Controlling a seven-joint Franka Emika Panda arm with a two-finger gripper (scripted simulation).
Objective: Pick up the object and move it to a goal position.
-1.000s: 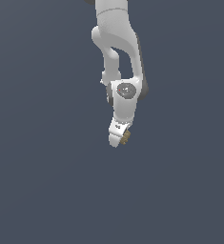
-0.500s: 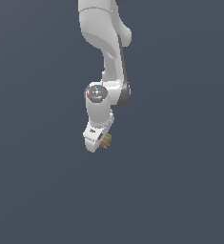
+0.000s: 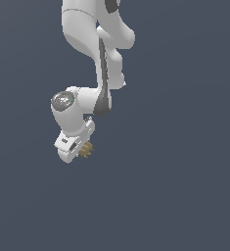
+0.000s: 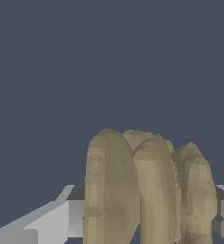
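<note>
The object (image 3: 86,149) is a small tan-brown lumpy thing with ridges, sticking out from the white robot hand in the exterior view. My gripper (image 3: 83,148) is shut on it and holds it in the air, toward the exterior view's left and a little below the middle. In the wrist view the object (image 4: 147,188) fills the lower middle as several rounded tan ridges, with grey fingers (image 4: 51,221) on both sides of it. The fingertips themselves are hidden behind the object.
The white arm (image 3: 94,59) comes down from the top of the exterior view to the hand. Around it is only a plain dark grey-blue background.
The arm has swung toward the exterior view's left, carrying the object with it. The hand has stayed at about the same height. The grip on the object is unchanged.
</note>
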